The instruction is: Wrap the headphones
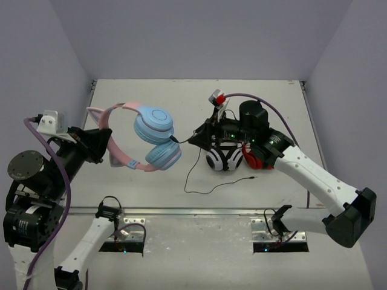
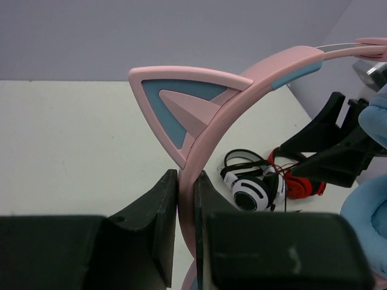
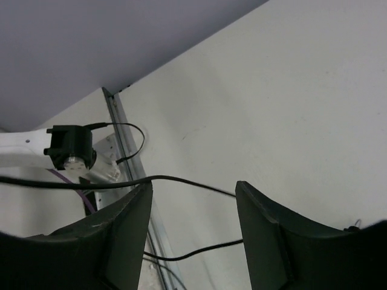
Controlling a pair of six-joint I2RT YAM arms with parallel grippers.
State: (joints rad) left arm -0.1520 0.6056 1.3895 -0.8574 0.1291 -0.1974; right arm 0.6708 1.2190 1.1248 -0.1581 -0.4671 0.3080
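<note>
Headphones (image 1: 152, 140) with blue ear cups and a pink band are held up over the counter (image 1: 151, 202), a bit left of the middle. The left gripper (image 2: 186, 178) is clenched on the pink band (image 2: 242, 96), with a finger pressed on each side. One cat ear (image 2: 175, 103) sticks up just above its fingers. From the top view, the band bends out to the left and the two ear cups (image 1: 158, 144) sit close together on the right, one above the other.

The right gripper (image 3: 193, 187) is open, with its fingers wide apart. The thin black cable (image 3: 166, 178) runs across the gap between them. It looks apart from both fingers, so nothing is squeezed. This gripper points at the ear cups and is very near the spot where the cable comes out.

From there the cable drops down in a loop onto the counter. Its far end lies flat, near the white-and-black pair (image 1: 224, 160).

That pair rests on the counter under the right arm, and the red-and-black pair (image 1: 255, 158) is just beside it, to the right. They are close enough that I cannot tell if they touch.
</note>
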